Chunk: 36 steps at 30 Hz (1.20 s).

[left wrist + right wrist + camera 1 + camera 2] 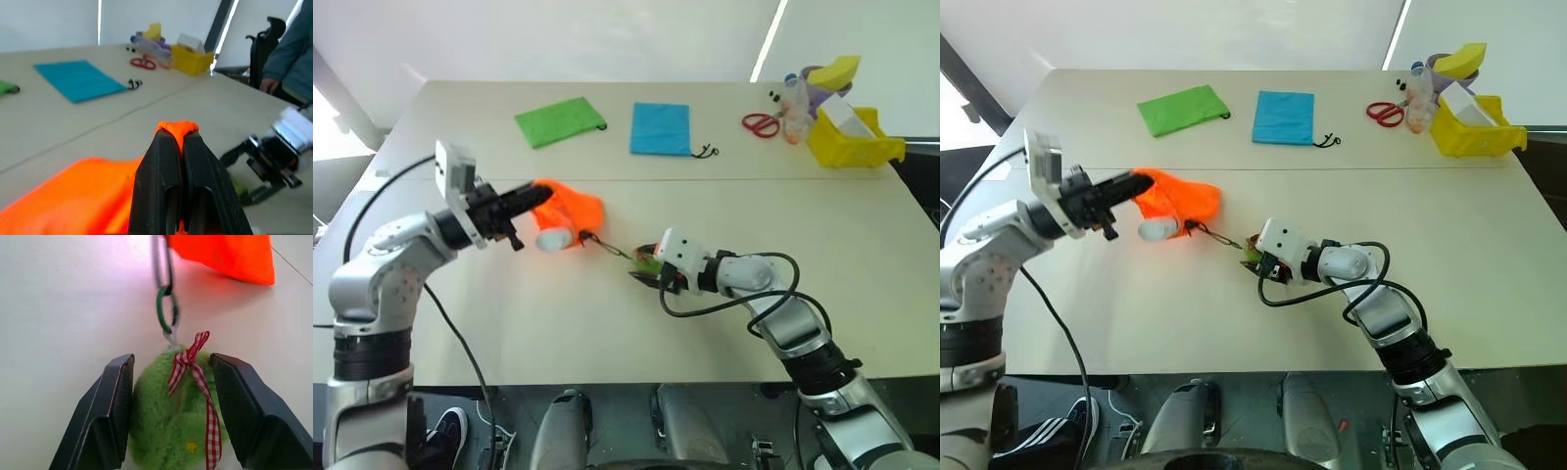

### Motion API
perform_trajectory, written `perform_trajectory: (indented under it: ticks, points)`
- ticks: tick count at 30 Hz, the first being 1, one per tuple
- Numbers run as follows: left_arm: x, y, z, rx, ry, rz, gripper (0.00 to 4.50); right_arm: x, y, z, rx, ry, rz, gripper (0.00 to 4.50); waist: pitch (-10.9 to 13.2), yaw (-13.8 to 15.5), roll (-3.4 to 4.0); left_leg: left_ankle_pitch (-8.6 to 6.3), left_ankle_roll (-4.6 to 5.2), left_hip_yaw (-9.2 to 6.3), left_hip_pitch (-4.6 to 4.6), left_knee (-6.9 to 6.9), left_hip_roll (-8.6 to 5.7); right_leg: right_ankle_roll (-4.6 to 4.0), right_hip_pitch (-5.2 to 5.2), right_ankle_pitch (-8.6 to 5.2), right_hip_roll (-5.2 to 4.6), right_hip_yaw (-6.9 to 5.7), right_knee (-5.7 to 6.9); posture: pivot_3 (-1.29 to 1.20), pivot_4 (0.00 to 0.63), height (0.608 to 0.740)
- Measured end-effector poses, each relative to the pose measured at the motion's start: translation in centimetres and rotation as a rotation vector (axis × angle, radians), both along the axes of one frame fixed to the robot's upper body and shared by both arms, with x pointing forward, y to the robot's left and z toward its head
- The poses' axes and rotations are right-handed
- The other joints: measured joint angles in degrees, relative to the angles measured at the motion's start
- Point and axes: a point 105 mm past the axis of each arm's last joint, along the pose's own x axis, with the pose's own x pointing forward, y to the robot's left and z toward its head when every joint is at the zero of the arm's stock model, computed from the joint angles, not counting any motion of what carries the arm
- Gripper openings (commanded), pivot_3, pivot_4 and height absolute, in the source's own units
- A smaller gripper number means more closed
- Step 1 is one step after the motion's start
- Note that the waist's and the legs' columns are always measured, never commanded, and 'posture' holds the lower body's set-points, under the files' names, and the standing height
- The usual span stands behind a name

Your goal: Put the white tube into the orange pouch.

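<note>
Protruding white tube (552,239) from bunched orange pouch (573,208).

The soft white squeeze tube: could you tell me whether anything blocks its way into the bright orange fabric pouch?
Nothing visible does. The white tube already sits partly inside the orange pouch, capped end protruding at its mouth. The left gripper pinches the fabric; the right gripper is open around the green plush charm.

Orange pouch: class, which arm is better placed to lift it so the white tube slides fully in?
Left, probably. Its claw pinches the orange pouch above the white tube; the right claw is open around the green charm.
</note>
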Motion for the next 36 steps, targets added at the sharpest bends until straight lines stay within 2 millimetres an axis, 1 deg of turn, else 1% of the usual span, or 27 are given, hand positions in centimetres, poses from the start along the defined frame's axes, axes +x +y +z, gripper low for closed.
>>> perform_trajectory:
  ticks: [1, 6, 8, 12, 18, 20, 22, 24, 25, 27, 29, 32, 36]
  points:
    - [-0.1, -0.1, -0.3, -0.003, 0.012, -0.003, 0.06, 0.0, 0.0, 0.0, 0.0, 0.0, 0.0, 2.59, 0.0, 0.17, 0.0, 0.0, 0.0, -0.01, -0.01, 0.01, -0.01, 0.0, 0.0, 0.0, 0.0, 0.0, 0.0, 0.0, 0.15, 0.74]
    - [-0.2, -0.1, -0.1, -0.002, 0.005, -0.005, 0.06, -0.1, 0.0, -0.2, 0.004, 0.009, 0.002, 2.59, 0.0, 0.31, 0.0, 0.01, -0.01, 0.06, 0.0, 0.12, -0.03, -0.01, 0.04, 0.0, -0.05, 0.03, 0.0, 0.0, 0.15, 0.74]
    - [-0.4, 0.2, -0.6, 0.009, 0.017, -0.005, 0.06, -0.2, -0.1, -0.4, -0.004, 0.016, 0.006, 2.59, 0.0, 0.24, 0.0, 0.01, -0.01, 0.06, 0.0, 0.12, -0.03, -0.01, 0.04, 0.0, -0.04, 0.03, 0.0, 0.0, 0.15, 0.74]
    - [-0.9, 0.4, -1.9, 0.033, 0.049, -0.005, 0.06, -0.3, -0.9, -0.8, -0.057, 0.015, 0.011, 2.59, 0.0, 0.08, 0.0, 0.01, -0.01, 0.04, 0.0, 0.09, -0.02, -0.01, 0.03, 0.0, -0.03, 0.02, 0.0, 0.0, 0.15, 0.74]
    - [-1.3, 0.2, -2.1, 0.051, 0.039, -0.012, 0.06, -0.6, -3.1, -1.1, -0.188, 0.005, 0.034, 2.59, 0.0, 0.28, -0.01, 0.01, -0.01, 0.06, 0.0, 0.1, -0.04, -0.01, 0.04, 0.0, -0.07, 0.03, -0.01, 0.0, 0.15, 0.74]
    - [-1.3, 0.2, -2.2, 0.053, 0.04, -0.01, 0.0, -0.6, -3.2, -1.0, -0.199, 0.0, 0.041, 2.02, 0.0, 0.27, -0.01, 0.01, -0.01, 0.04, 0.01, 0.1, -0.03, -0.01, 0.04, 0.0, -0.03, 0.02, -0.01, 0.0, 0.15, 0.74]
    - [-1.2, 0.2, -2.2, 0.054, 0.03, -0.008, 0.0, -0.6, -2.7, -1.0, -0.186, -0.008, 0.04, 1.25, 0.0, 0.17, -0.01, 0.01, -0.01, 0.03, 0.01, 0.1, -0.01, -0.01, 0.04, 0.0, 0.0, 0.02, -0.01, 0.0, 0.15, 0.74]
    - [-1.2, 0.1, -2.1, 0.05, 0.024, -0.01, 0.0, -0.5, -2.0, -0.9, -0.158, -0.012, 0.043, 0.15, 0.0, -0.04, -0.01, 0.01, -0.01, 0.03, 0.01, 0.1, 0.0, -0.01, 0.03, 0.0, 0.01, 0.02, -0.01, 0.0, 0.15, 0.74]
    - [-1.2, 0.1, -2.1, 0.05, 0.023, -0.011, 0.0, -0.5, -1.7, -0.9, -0.145, -0.009, 0.042, 0.07, 0.0, -0.05, -0.01, 0.01, -0.01, 0.04, 0.01, 0.1, -0.01, -0.01, 0.03, 0.0, 0.0, 0.03, -0.01, 0.0, 0.15, 0.74]
    - [-1.3, 0.1, -2.1, 0.05, 0.023, -0.012, 0.0, -0.5, -1.8, -0.8, -0.121, 0.016, 0.033, 0.07, 0.0, 0.06, -0.01, 0.01, -0.01, 0.04, 0.0, 0.1, -0.02, -0.01, 0.03, 0.0, -0.02, 0.03, -0.01, 0.0, 0.15, 0.74]
    - [-1.3, 0.2, -2.0, 0.052, 0.022, -0.012, 0.0, -0.6, -2.0, -0.1, -0.072, 0.047, 0.031, 0.07, 0.0, 0.18, 0.0, 0.01, -0.01, 0.04, 0.0, 0.1, -0.03, -0.01, 0.04, 0.0, -0.06, 0.02, -0.01, 0.0, 0.15, 0.74]
    - [-1.2, 0.4, -1.9, 0.055, 0.02, -0.011, 0.0, -0.8, -2.5, 2.0, 0.046, 0.087, 0.032, 0.07, 0.0, 0.32, -0.01, 0.01, -0.01, 0.04, -0.01, 0.1, -0.03, -0.01, 0.04, 0.0, -0.05, 0.02, -0.01, 0.0, 0.15, 0.74]
    - [-0.9, 0.4, -1.4, 0.051, 0.007, -0.012, 0.0, -1.3, -3.0, 5.5, 0.233, 0.15, 0.054, 0.07, 0.0, 0.35, -0.01, 0.01, -0.01, 0.03, 0.0, 0.1, -0.02, -0.01, 0.04, 0.0, -0.04, 0.02, -0.01, 0.0, 0.15, 0.74]
